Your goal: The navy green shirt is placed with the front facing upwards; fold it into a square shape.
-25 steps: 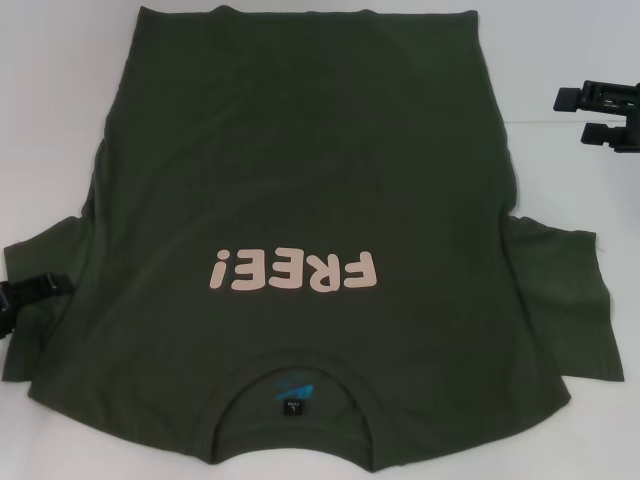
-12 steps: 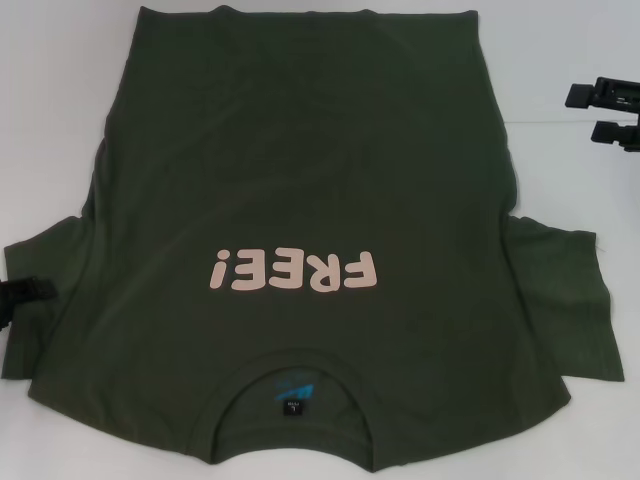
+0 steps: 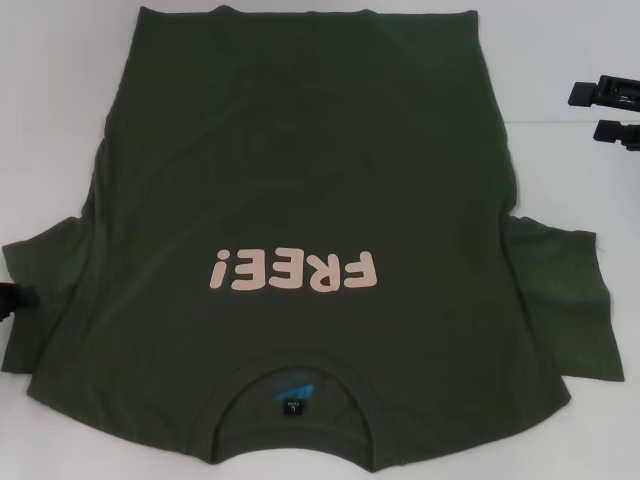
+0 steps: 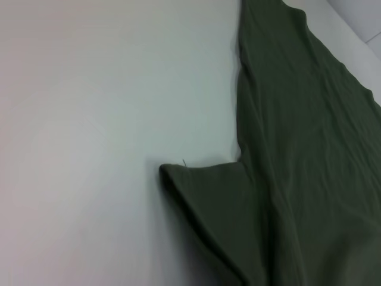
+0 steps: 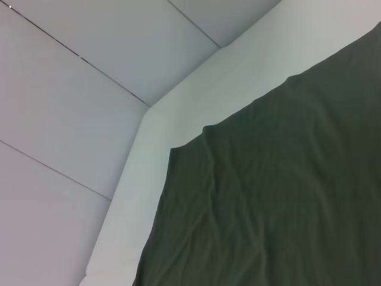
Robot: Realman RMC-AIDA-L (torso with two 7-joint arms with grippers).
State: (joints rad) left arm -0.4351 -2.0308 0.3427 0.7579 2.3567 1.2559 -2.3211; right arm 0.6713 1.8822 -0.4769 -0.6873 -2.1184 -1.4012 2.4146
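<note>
Navy-green shirt (image 3: 300,180), pale pink lettering (image 3: 295,270)

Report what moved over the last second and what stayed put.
Both arms drew outward. The left pincer slid out to the left sleeve's edge and is closing on it, now barely showing. The right pincer retreated toward the right edge, fingers apart. Neither took hold of anything. The dark navy-green cotton T-shirt with pink lettering lies flat, unchanged.

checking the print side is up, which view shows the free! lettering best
The head view: the pale pink FREE! lettering shows whole on the navy green shirt, front up, near the collar. Both wrist views show only plain green cloth and white table, no lettering.
</note>
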